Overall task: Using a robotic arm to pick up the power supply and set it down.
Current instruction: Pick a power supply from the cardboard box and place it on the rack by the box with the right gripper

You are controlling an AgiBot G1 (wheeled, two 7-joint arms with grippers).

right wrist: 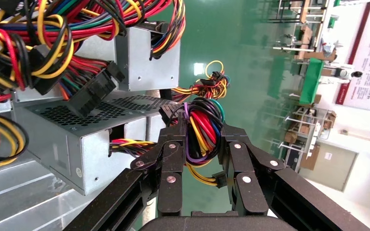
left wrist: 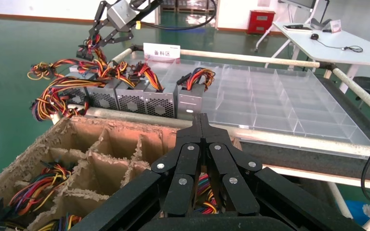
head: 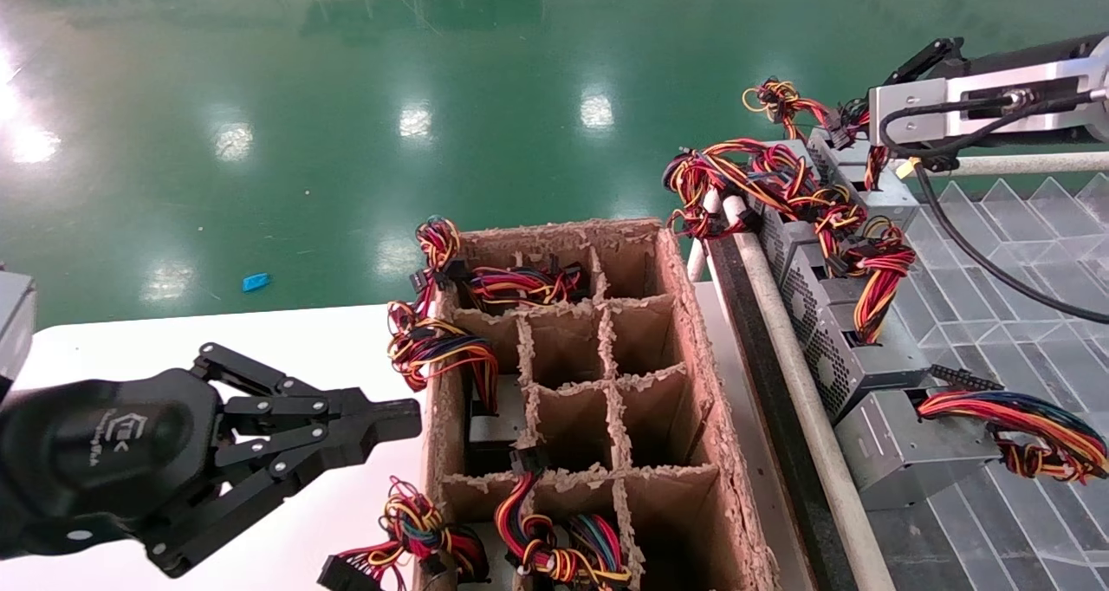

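Left gripper [head: 394,426] is idling over the white table [head: 217,348], just beside the cardboard crate [head: 693,331], fingers pressed together on nothing; the left wrist view shows the tips meeting. Crate dividers are holding a few units, wire bundles [head: 442,348] spilling over its left wall, several cells looking bare.

To the right of the crate, a row of silver supplies [head: 866,357] is lying along the near edge of the clear partitioned tray [head: 1022,314], just behind the white rail [head: 797,374], wires heaped on top.

Right gripper [right wrist: 202,144], on the robotic arm [head: 996,97], is working at the far end of that row. The right wrist view shows its fingers pinching a loop of coloured wires [right wrist: 203,126]. That bundle seems to belong to the power supply [right wrist: 101,139] just beside the jaws, the vented box at the end of the row, now resting among its neighbours.

Judging the step: grasp is made on the harness, not the casing, and the box is already set down.

Next move is calling for a release of the harness. Wires of adjacent units are tangling close by, so a neighbour could get dragged along. Open the pinch, then back away, leaving the box where it is
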